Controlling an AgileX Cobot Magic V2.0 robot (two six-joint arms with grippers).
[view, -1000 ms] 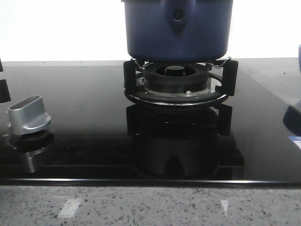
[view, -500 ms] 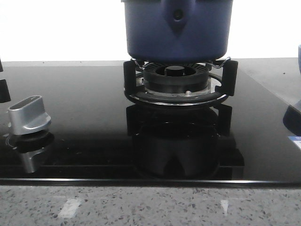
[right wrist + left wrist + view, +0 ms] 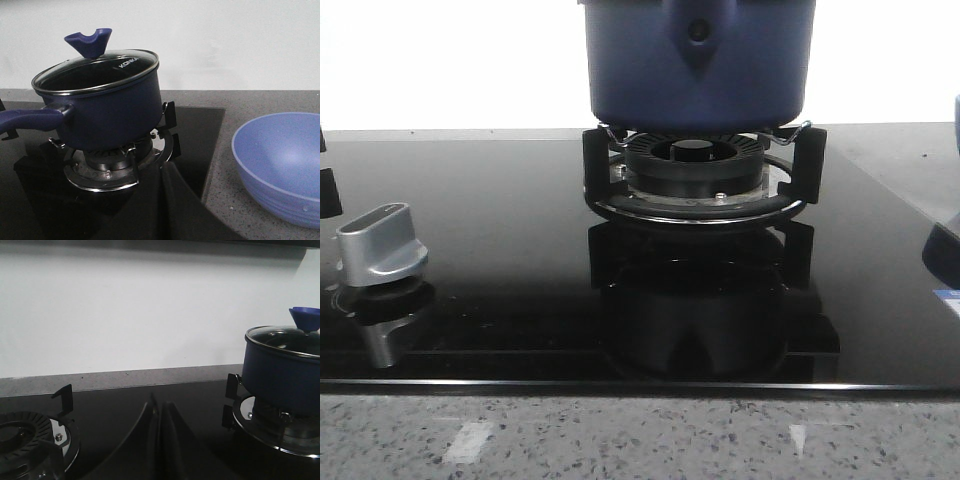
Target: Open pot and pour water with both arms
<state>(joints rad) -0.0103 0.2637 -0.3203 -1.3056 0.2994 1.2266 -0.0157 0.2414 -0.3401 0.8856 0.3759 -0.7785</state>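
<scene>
Left gripper (image 3: 159, 440) and right gripper (image 3: 161, 205): fingers pressed together, holding nothing. The pot (image 3: 102, 107) sits lidded on the burner support (image 3: 120, 172), well apart from both. A blue bowl (image 3: 280, 165) stands beside the cooktop (image 3: 490, 250); a silver knob (image 3: 380, 243) lies near the left edge.

Ahead of your right gripper (image 3: 161, 200), whose fingers are pressed together, the pot (image 3: 107, 107) stands on its burner grate (image 3: 120, 167), lid (image 3: 95, 70) on and blue knob (image 3: 89, 42) sticking up. Its handle (image 3: 30, 120) juts sideways, away from the blue bowl (image 3: 280, 165), which blocks the counter on the fingers' other side. Ahead of your left gripper (image 3: 160, 440), also pressed together, bare glass cooktop (image 3: 150, 395) runs to the wall, between a second burner (image 3: 25, 440) and the pot.
</scene>
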